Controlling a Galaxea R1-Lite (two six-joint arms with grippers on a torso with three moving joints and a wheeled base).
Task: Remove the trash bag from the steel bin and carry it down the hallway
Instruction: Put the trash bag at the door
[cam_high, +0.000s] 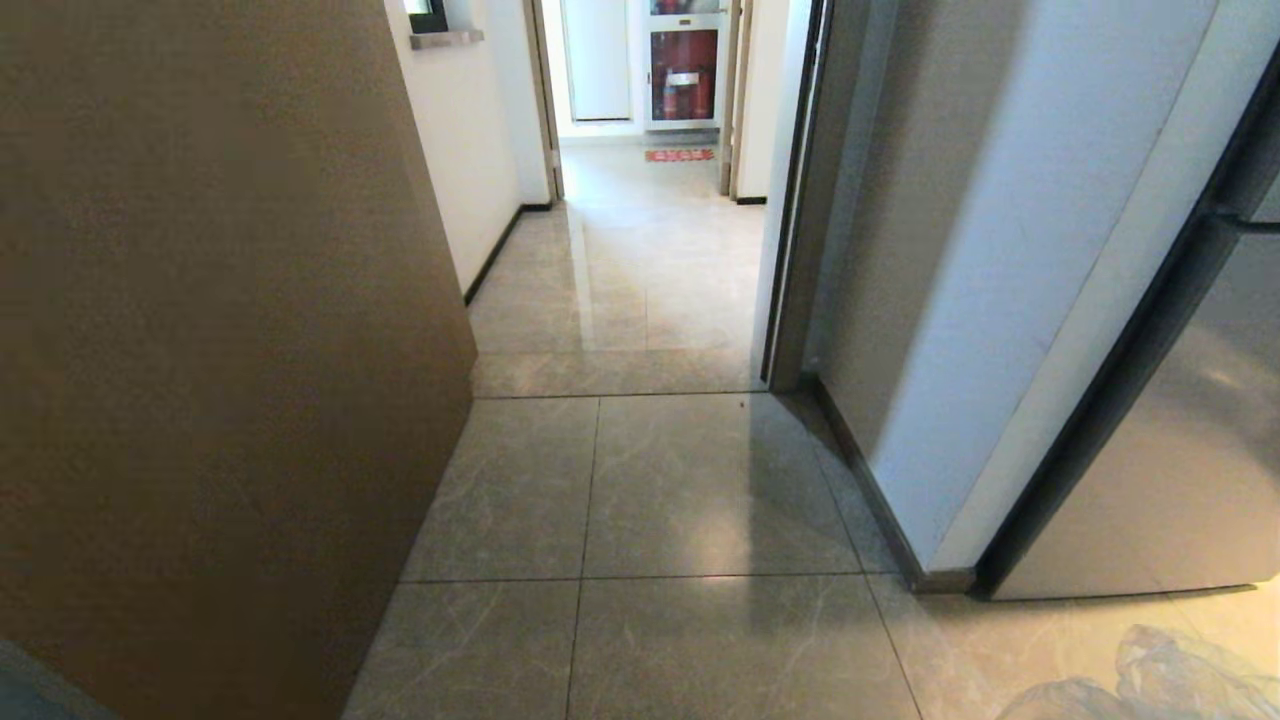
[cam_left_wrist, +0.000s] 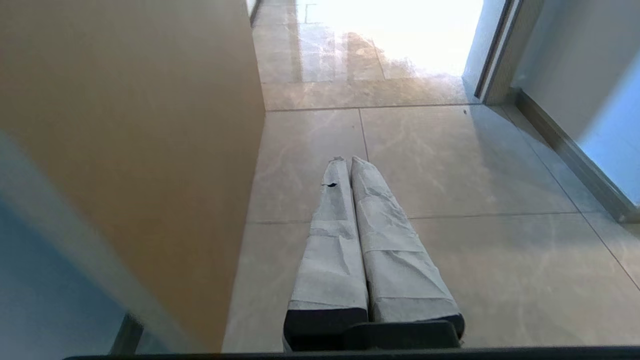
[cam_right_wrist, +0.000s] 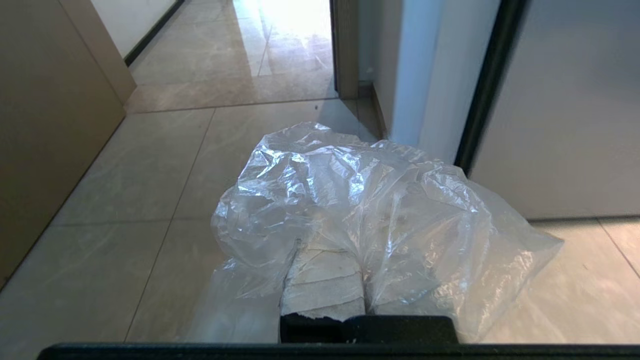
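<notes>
Right gripper (cam_right_wrist: 345, 250): clenched on the trash bag (cam_right_wrist: 380, 210); its tape-wrapped fingers (cam_right_wrist: 322, 280) are draped in the clear plastic, so the fingertips are hidden.
Left gripper (cam_left_wrist: 348, 160): closed on nothing, its two wrapped fingers (cam_left_wrist: 385, 240) pressed together side by side above the floor tiles (cam_left_wrist: 450, 165).
Trash bag: one, clear and crinkly, bunched over the right gripper; in the head view only a corner of it (cam_high: 1160, 670) shows at the lower right edge. Contents cannot be made out.
Hallway (cam_high: 650, 270): one narrow corridor of glossy grey marbled tiles running ahead, with white walls and a black baseboard (cam_high: 492, 255).
Brown panel (cam_high: 200, 350): one, filling the robot's left side of the head view.
Grey door (cam_high: 1180, 450): one, dark-framed, on the robot's right, next to a white wall (cam_high: 1010, 250).
Far end: one red cabinet (cam_high: 684, 75) with one red floor mat (cam_high: 680, 155) before it.
Writing: pale marks on the mat and a small label on the cabinet, both too small to read.
</notes>
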